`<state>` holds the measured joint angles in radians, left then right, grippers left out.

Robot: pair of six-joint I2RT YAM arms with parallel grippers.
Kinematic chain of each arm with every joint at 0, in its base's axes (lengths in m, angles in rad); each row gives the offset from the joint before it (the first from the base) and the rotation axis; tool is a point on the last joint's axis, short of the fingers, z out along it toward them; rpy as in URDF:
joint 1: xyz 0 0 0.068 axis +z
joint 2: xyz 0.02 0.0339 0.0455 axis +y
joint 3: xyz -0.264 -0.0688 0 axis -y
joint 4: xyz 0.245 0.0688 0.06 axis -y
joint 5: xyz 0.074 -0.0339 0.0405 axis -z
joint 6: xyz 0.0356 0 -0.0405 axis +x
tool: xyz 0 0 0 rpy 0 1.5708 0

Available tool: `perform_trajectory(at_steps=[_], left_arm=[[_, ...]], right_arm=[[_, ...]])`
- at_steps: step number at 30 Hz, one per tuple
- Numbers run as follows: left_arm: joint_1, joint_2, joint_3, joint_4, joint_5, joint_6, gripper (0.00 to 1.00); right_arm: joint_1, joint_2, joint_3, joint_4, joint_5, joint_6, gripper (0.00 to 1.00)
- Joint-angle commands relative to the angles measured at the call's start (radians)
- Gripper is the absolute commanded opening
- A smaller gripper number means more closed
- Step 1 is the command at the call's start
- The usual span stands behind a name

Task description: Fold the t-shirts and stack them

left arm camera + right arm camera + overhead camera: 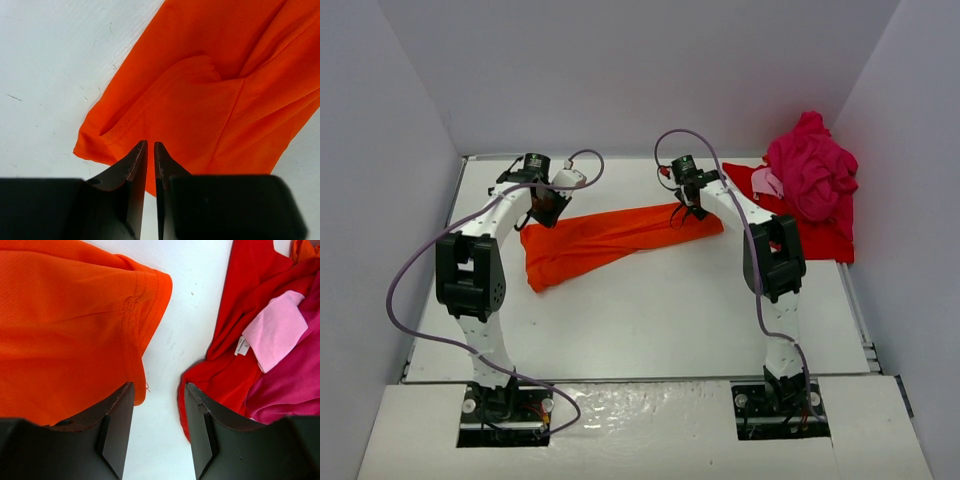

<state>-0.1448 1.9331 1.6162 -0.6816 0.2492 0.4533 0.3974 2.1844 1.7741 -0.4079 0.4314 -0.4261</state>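
While the orange t-shirt [610, 240] lies long axis left-to-right on the table [650, 320], the left gripper [151, 145] looks closed on nothing above its left part. The right gripper [159, 385] is released, straddling the right hem. Red and magenta t-shirts [810, 180] are piled just right.

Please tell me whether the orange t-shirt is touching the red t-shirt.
Apart. The right wrist view shows bare white table between the orange t-shirt and the red t-shirt.
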Motion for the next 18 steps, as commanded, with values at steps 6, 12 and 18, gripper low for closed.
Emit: perform_trajectory(at_steps=[6,12,18], left_arm=[[0.008,0.012,0.056,-0.015,-0.029,0.022,0.09],[0.013,0.017,0.041,-0.015,-0.035,0.031,0.04],[0.016,-0.027,-0.012,0.007,-0.037,0.046,0.0]], right_arm=[[-0.025,-0.098,0.007,0.032,0.005,-0.003,0.45],[-0.029,-0.044,0.076,-0.01,-0.06,-0.044,0.47],[-0.028,0.044,0.24,-0.098,-0.183,-0.055,0.46]])
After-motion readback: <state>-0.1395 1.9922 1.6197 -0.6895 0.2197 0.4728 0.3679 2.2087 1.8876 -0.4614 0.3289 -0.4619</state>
